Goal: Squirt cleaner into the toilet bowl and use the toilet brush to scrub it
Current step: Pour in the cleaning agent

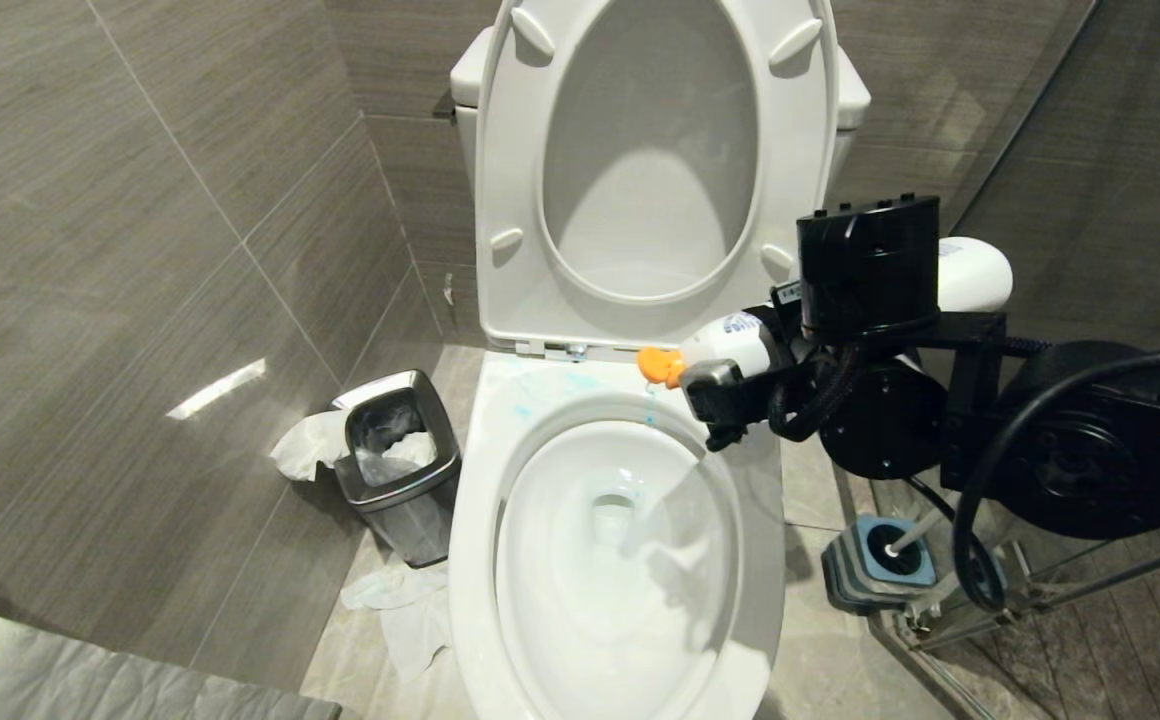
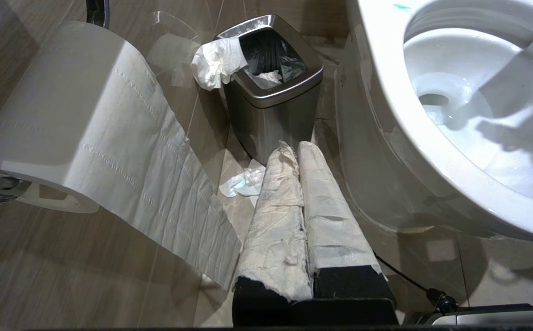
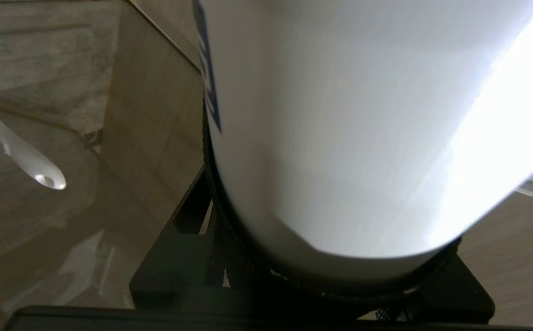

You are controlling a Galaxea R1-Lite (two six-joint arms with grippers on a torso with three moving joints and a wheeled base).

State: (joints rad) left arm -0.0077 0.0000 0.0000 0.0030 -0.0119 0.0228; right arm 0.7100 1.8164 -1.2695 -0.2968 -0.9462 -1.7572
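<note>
A: Squirting is the step in hand: the right gripper (image 1: 740, 385) is clamped round a white cleaner bottle (image 1: 740, 340), tipped on its side with the orange nozzle (image 1: 658, 366) over the back rim of the toilet bowl (image 1: 480, 480). A thin turquoise thread of cleaner (image 1: 651, 405) drops from it, with faint smears on the rim.

B: And the brush?

A: The toilet brush (image 1: 905, 538) stands in its holder (image 1: 855, 578) on the floor, right of the bowl. The left gripper (image 2: 301, 202) hangs clenched and empty near the steel bin (image 2: 271, 99).

B: Next?

A: I'd sweep the nozzle round the rim; only a few spots look wetted.
</note>
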